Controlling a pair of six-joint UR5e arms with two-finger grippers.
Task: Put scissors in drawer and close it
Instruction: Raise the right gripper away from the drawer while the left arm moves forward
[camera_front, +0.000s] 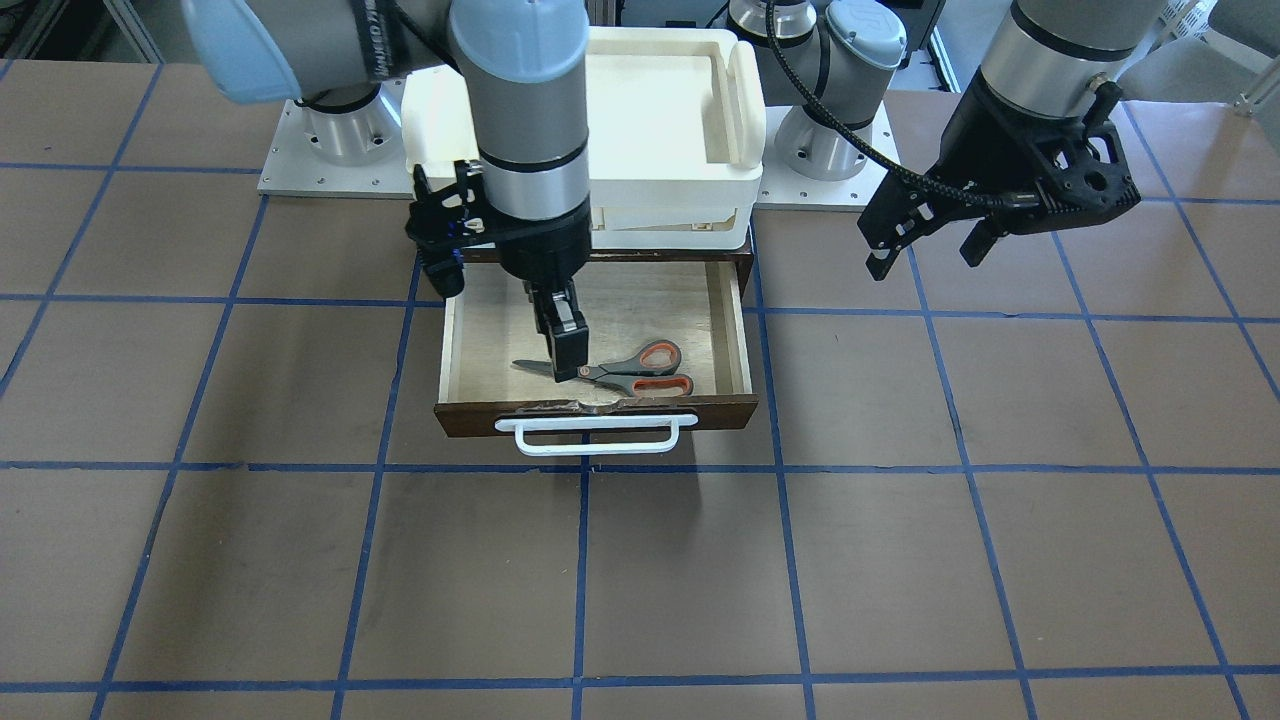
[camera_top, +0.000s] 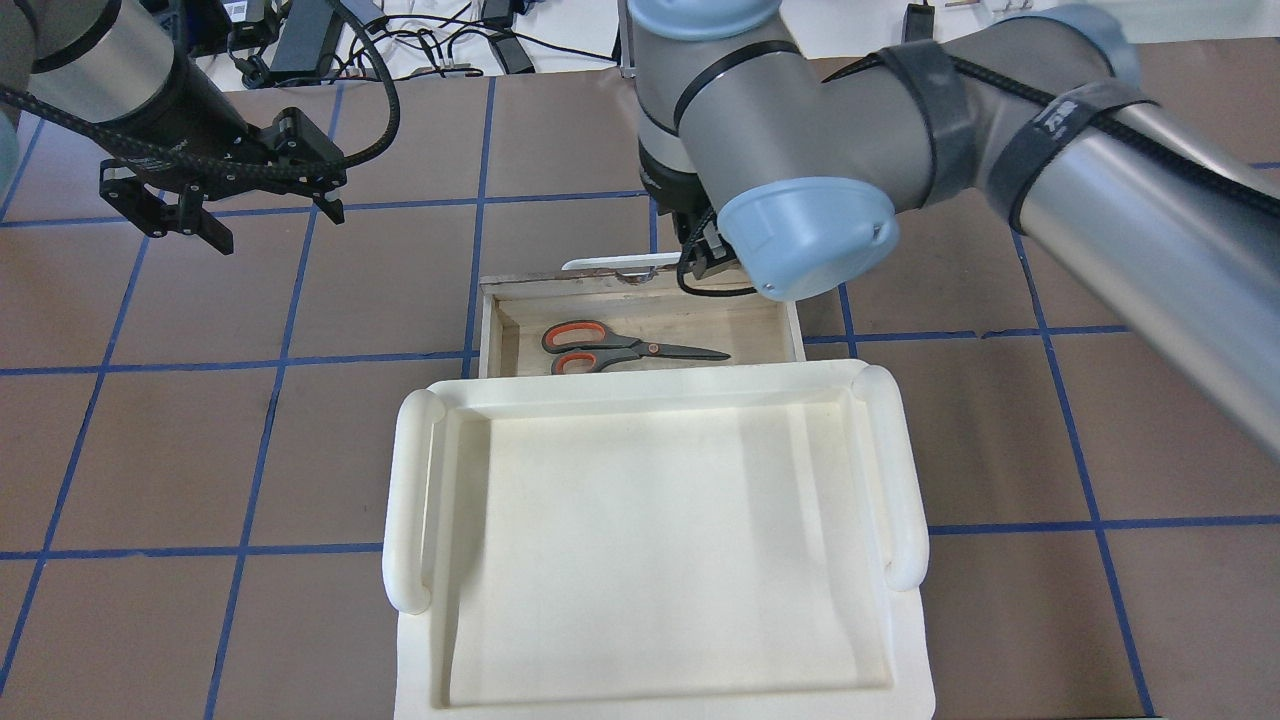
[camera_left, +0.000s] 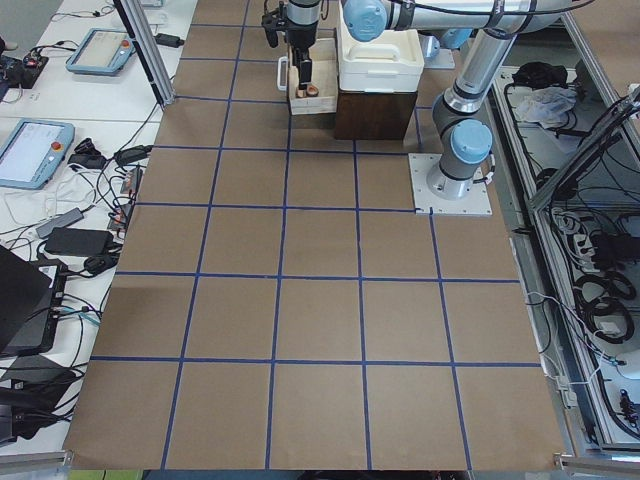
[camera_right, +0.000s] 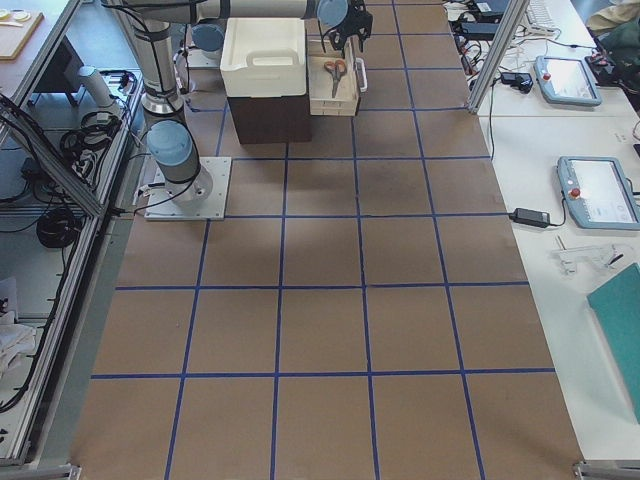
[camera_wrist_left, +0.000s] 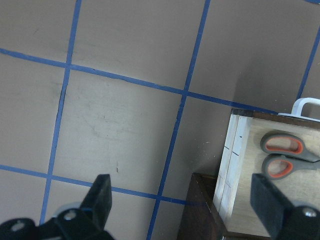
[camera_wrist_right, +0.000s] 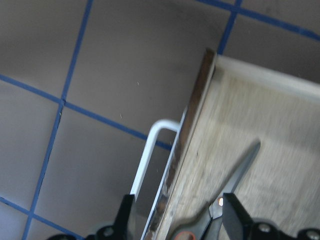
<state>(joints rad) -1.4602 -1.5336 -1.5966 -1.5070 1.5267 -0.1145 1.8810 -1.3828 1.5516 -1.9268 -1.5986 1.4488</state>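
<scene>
The scissors lie flat inside the open drawer, near its front, handle loops toward the robot's left. They also show in the overhead view. My right gripper hangs over the drawer's front part, open and holding nothing. In the right wrist view its fingers straddle the dark drawer front, one over the white handle, one over the scissors' blades. My left gripper is open and empty, raised above the table on the drawer's left side.
A white foam-like tray sits on top of the dark cabinet that the drawer slides out of. The brown table surface with blue grid lines surrounds the drawer. The arm bases stand behind the cabinet.
</scene>
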